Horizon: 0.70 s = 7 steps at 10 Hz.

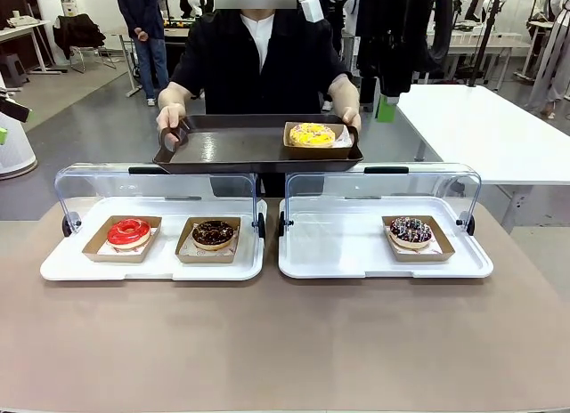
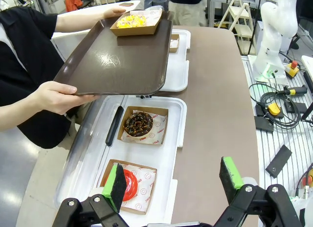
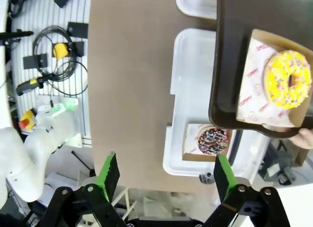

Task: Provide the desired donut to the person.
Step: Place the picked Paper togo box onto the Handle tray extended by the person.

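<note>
Nearest the robot's side, the robot's left hand (image 2: 173,178) hung wide open above the table (image 1: 285,342), green pads well apart, holding and touching nothing. The robot's right hand (image 3: 166,170) was spread just as wide over the bare brown tabletop, also empty.

Farther out on the table, two white display trays lay side by side. The left display tray (image 1: 53,269) carried a red donut (image 1: 128,230) and, beside it, a chocolate donut (image 1: 213,233), each in its own brown paper boat. The right display tray (image 1: 338,262) carried one dark sprinkled donut (image 1: 411,230) in a boat near its right end. Both clear lids (image 1: 151,177) stood tipped up and open along the far edges.

Beyond the lids, the person (image 1: 258,66) in a black shirt held a dark brown serving tray (image 1: 240,150) above the far side of the table. One of the person's hands (image 1: 172,119) gripped the tray's left end and the other (image 1: 349,117) its right end. The yellow donut (image 1: 312,134) with sprinkles sat in a paper boat on the right part of that serving tray, well apart from both robot hands.
</note>
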{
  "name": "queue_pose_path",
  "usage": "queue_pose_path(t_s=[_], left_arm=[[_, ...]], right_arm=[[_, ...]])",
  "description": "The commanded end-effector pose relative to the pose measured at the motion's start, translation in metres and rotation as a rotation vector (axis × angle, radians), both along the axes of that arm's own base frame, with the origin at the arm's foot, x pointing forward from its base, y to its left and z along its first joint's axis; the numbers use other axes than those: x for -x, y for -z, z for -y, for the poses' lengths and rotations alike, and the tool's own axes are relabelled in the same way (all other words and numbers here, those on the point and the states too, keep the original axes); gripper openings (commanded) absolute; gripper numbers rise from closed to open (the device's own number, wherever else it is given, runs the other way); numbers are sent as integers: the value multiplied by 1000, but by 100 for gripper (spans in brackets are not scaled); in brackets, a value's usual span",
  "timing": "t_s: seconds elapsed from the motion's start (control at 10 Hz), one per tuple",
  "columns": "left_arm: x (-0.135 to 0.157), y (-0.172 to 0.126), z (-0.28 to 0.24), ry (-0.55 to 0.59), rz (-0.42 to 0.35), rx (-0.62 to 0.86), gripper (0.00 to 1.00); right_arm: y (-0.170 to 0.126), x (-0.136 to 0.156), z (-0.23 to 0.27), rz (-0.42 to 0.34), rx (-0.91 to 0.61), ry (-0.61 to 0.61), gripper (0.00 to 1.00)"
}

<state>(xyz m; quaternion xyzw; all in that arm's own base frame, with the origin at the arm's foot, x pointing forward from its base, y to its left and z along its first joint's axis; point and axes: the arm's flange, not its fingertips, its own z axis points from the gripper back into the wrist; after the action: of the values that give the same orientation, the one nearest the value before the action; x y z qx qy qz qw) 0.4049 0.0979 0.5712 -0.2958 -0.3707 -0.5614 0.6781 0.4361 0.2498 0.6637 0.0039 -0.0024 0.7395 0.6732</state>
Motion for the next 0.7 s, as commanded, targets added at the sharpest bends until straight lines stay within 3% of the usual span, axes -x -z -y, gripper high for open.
queue_pose_path(t_s=[0.0,0.1,0.6], left_arm=[[0,-1,0,5,9,11,100],[0,-1,0,5,9,11,100],[0,-1,0,5,9,11,100]], right_arm=[[37,4,14,32,-42,43,100],[0,0,0,0,0,0,100],[0,0,0,0,0,0,100]])
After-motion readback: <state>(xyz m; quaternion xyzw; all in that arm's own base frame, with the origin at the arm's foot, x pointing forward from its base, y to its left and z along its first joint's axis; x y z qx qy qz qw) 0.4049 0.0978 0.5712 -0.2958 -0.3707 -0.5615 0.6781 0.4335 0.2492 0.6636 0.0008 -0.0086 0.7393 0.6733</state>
